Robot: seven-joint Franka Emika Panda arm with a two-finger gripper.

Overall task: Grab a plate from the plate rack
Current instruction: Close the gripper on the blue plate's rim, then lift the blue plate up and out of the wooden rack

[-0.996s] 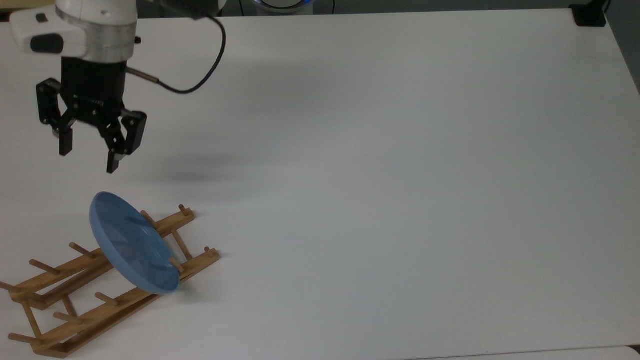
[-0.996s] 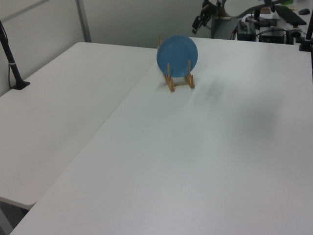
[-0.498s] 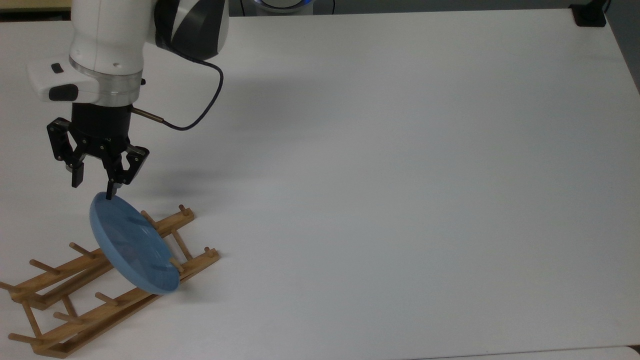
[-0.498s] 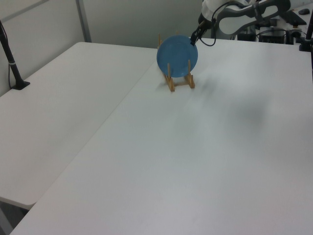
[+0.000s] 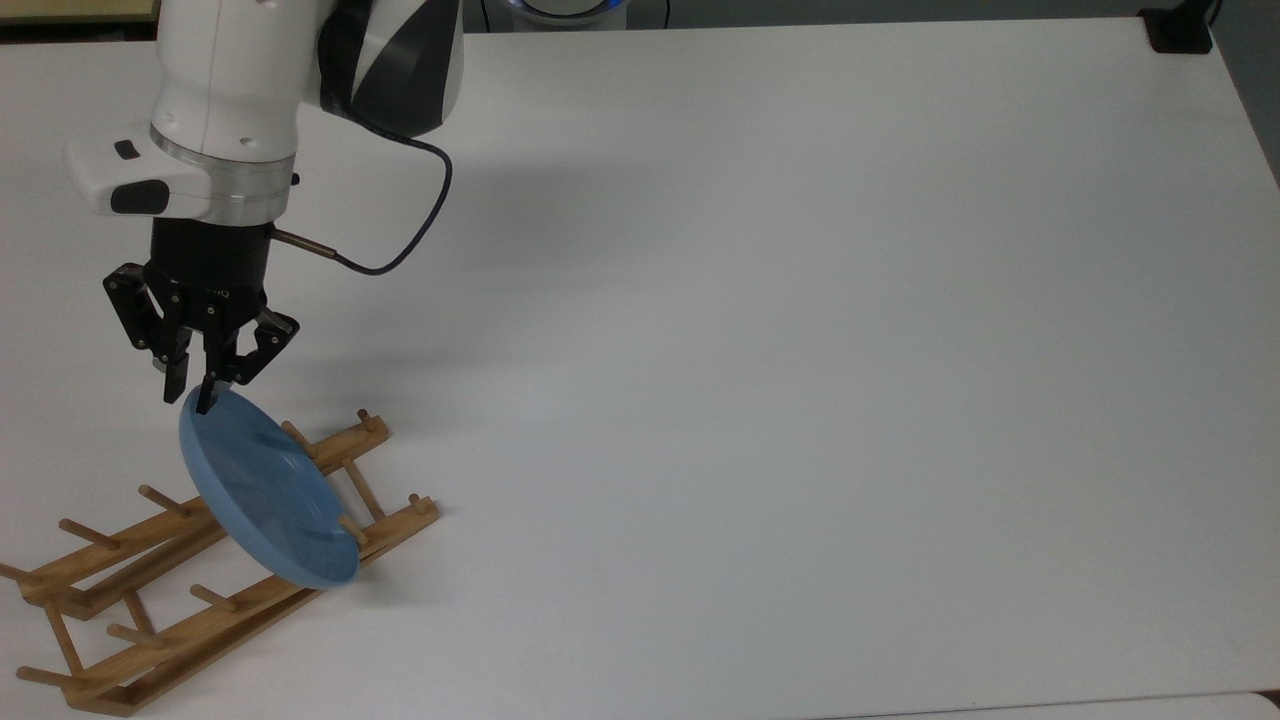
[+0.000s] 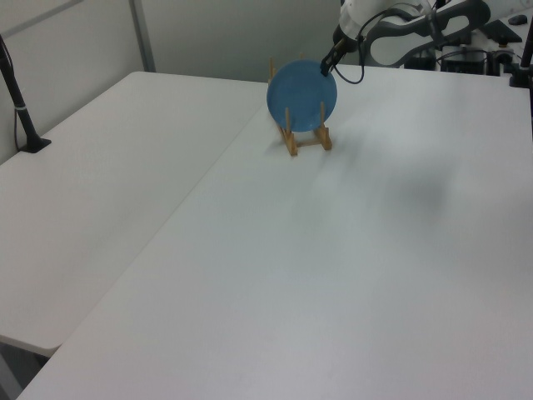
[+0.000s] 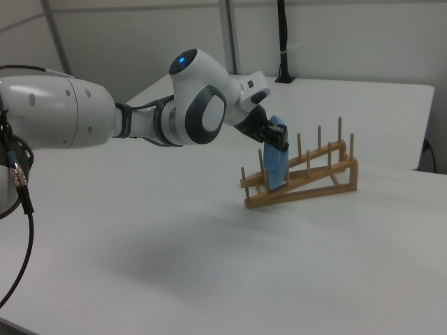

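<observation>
Since 0.5 s ago the gripper [image 5: 190,390] has narrowed around the plate [image 5: 262,488] rim, apparently pinching it; lifting from the plate rack [image 5: 150,560] seems next.

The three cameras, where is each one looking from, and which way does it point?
Top view: high above, looking down on the white table; the round light-blue plate leans in the light-brown wooden peg rack, the black two-finger gripper at its top rim, white wrist showing.
Left view: off one table end, looking along it at the plate's face; the arm shows behind.
Right view: low beside the table, seeing the plate edge-on; most of the arm shows.
All share the plate, rack and gripper.
</observation>
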